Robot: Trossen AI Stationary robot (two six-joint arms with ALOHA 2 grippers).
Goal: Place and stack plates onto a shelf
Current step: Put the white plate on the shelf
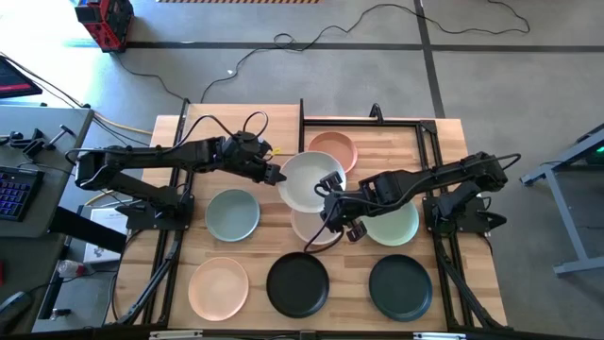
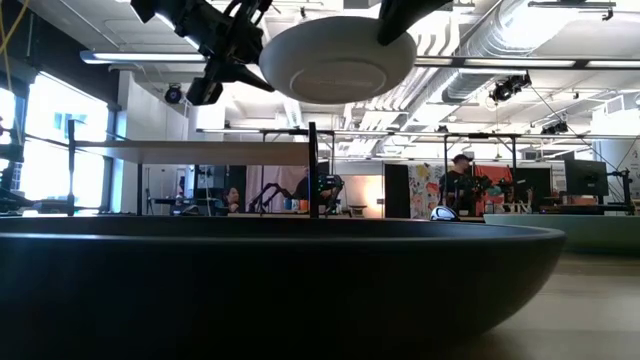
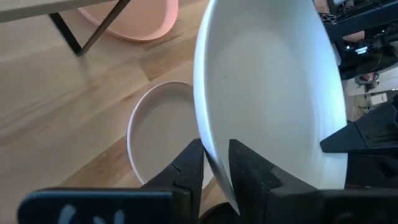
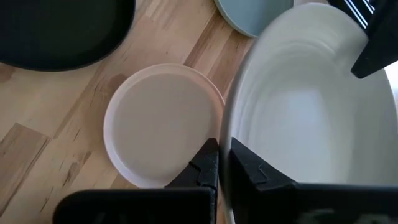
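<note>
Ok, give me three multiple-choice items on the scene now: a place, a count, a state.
1. Where is the pale matte round plate? A flat on the table; B lifted between both grippers; C on the shelf.
2. How many black round plates lie on the table? A two; B none; C five.
3. The right gripper has its jaws: A wide open; B shut on nothing; C shut on the pale plate's rim.
B: the left gripper and right gripper hold it aloft. A: both at the near edge. C: the rim sits pinched.
</note>
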